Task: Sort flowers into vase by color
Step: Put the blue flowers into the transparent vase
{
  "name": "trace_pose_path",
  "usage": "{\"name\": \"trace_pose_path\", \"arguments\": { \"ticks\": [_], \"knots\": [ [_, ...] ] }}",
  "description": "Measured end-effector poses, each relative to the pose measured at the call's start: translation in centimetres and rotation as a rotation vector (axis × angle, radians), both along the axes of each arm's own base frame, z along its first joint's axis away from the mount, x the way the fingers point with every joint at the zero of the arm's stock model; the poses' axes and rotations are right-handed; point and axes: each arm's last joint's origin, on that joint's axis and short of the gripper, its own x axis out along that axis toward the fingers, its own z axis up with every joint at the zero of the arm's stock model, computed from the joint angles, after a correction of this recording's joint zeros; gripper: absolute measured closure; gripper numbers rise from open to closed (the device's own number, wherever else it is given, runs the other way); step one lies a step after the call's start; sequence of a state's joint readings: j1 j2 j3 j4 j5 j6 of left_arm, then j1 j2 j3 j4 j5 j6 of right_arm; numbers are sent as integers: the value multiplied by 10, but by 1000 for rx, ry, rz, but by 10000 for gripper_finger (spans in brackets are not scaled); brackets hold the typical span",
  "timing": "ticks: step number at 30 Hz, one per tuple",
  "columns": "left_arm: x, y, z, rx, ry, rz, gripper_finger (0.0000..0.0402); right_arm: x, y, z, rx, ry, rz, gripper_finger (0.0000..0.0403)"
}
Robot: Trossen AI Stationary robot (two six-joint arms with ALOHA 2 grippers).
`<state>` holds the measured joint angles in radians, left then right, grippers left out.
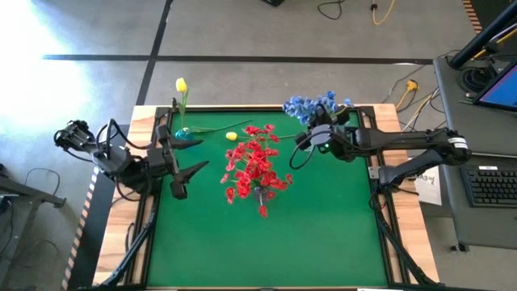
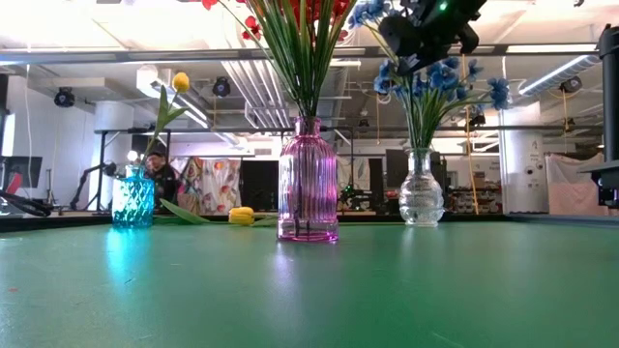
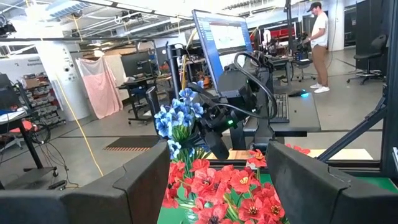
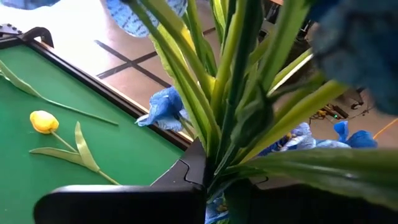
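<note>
While the right pincer (image 1: 309,137) sits clamped among blue flower stems (image 4: 230,93), the loose yellow tulip (image 1: 232,136) lies crosswise on the bench (image 1: 323,234), nearer the left pincer (image 1: 184,171) (jaws wide, empty).

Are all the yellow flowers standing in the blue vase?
No, one yellow flower and another flower stem lie flat on the green table beside the blue vase.

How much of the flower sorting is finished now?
Done: red flowers in the pink vase, one yellow flower in the teal vase. In hand: the right claw is shut on blue flowers above the clear vase. Left: one yellow flower and another flower stem lying on the table.
</note>
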<state>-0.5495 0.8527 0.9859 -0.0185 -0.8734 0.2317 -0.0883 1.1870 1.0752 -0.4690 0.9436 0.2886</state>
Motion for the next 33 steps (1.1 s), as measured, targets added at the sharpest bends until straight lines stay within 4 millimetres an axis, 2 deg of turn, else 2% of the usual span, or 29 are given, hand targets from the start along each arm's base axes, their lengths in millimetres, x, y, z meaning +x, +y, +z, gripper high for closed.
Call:
{"name": "trace_pose_path", "arguments": {
  "ticks": [6,17,33],
  "knots": [
    [-1,1,0,1,2,1,153,1,0,0,10,-22,-10,355],
    [-1,1,-1,5,11,10,153,0,0,0,20,-47,-19,272],
    [-1,1,-3,8,25,10,153,-1,0,25,30,-91,-17,163]
  ]
}}
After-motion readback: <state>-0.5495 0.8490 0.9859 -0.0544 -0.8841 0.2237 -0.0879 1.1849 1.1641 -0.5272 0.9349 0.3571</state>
